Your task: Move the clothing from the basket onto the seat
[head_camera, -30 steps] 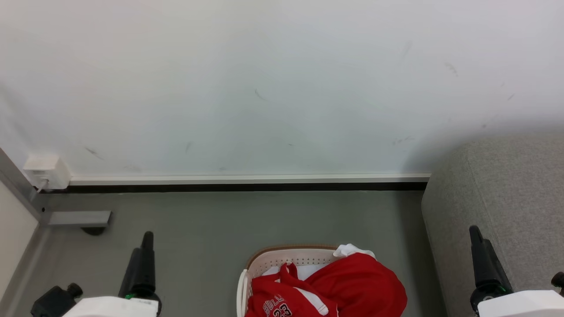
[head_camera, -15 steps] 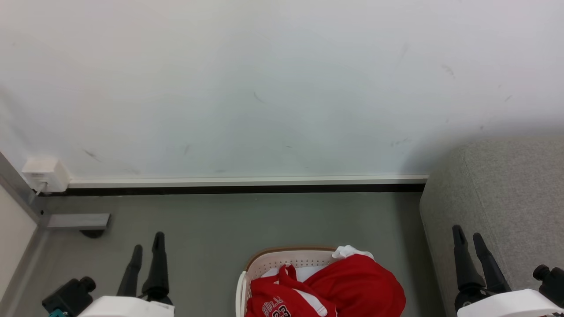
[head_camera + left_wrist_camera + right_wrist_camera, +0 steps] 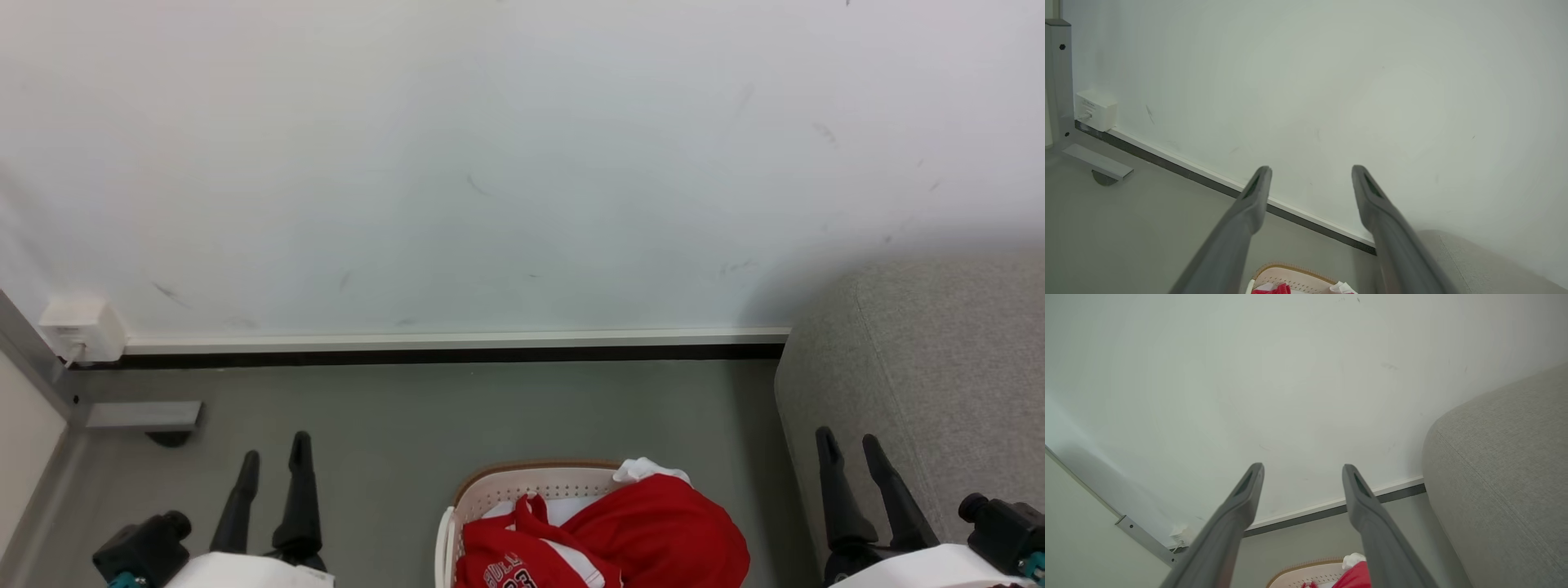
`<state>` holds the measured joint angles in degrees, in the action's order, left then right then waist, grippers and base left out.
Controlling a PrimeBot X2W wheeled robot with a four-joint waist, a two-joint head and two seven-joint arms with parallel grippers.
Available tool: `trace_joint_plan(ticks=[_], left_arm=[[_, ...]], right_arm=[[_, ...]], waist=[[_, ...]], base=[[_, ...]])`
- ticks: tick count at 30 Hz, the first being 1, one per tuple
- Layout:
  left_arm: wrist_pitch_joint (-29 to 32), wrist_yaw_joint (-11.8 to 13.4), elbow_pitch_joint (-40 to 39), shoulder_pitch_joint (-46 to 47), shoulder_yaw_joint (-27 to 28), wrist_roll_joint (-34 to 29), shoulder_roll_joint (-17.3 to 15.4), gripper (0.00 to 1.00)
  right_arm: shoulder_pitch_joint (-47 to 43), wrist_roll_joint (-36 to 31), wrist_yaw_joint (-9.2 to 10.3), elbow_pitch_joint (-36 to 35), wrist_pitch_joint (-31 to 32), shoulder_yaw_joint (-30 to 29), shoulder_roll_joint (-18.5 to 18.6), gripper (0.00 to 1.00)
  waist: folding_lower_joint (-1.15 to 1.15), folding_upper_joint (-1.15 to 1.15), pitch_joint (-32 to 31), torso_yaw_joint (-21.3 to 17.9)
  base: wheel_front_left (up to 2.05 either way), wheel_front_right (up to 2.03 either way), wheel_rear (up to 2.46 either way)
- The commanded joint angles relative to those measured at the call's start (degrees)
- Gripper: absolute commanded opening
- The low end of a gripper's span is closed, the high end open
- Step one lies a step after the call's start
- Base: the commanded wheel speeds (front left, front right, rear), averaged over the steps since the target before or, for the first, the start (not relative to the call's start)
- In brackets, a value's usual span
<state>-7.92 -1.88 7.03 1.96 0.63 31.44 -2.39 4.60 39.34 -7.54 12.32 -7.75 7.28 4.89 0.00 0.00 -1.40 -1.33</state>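
1. Both wrists have rolled since a second ago: left gripper and right gripper now show two fingers each, spread apart, holding nothing.
2. Red clothing, Bulls jersey included, heaped in laundry basket, between the grippers, below their tips.
3. Grey sofa: just outboard of right gripper.
4. Risk: right fingers catching sofa fabric on the swing inward; tangled garments dragging the light basket.
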Motion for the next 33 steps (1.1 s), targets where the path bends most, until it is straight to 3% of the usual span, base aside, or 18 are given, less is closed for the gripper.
trace_joint_plan(ticks=[1, 33], left_arm=[[-0.5, 0.1, -0.8, -0.2, -0.2, -2.5, -0.5, 1.00], [-4.9, 0.9, -1.5, -1.2, -1.9, -19.4, -0.6, 1.00]], right_arm=[[1.3, -1.8, 0.05, -0.2, -0.7, 0.4, 0.5, 1.00], [2.1, -15.6, 0.08, 1.4, -5.0, 4.6, 1.0, 1.00]], waist=[[0.00, 0.00, -0.1, -0.1], [0.00, 0.00, -0.9, -0.7]], base=[[0.00, 0.00, 0.00], [0.00, 0.00, 0.00]])
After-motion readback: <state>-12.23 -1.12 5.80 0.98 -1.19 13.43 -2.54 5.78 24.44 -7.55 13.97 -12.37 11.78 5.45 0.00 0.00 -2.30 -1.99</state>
